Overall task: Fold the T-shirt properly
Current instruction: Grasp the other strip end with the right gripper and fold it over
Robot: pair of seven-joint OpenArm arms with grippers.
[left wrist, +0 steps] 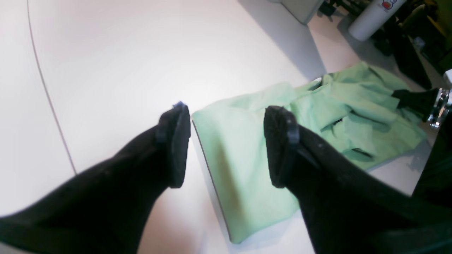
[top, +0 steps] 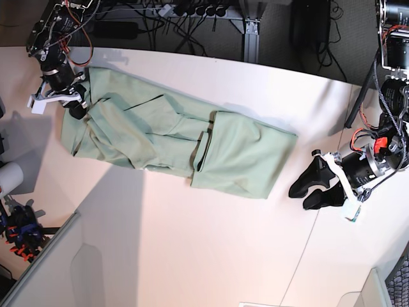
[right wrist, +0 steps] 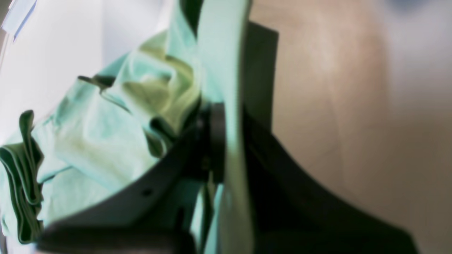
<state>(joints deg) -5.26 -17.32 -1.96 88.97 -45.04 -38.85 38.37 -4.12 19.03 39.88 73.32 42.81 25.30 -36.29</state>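
Observation:
The pale mint-green T-shirt [top: 166, 134] lies flat in a long band across the white table [top: 192, 256], partly folded, with a flap doubled over at its right end. My right gripper [top: 75, 105] is at the shirt's far left end. The right wrist view shows this gripper [right wrist: 222, 141] shut on a fold of the shirt [right wrist: 106, 134], with bunched fabric beside it. My left gripper [top: 299, 199] is open and empty on the table just right of the shirt's right edge. In the left wrist view the gripper [left wrist: 227, 144] hangs low, facing the shirt [left wrist: 317, 116].
A thin seam [top: 307, 243] runs through the table near my left gripper. A white cylinder [top: 6, 176] and a grey panel [top: 45, 268] stand off the table's left edge. Cables and a frame [top: 192, 13] lie behind the back edge.

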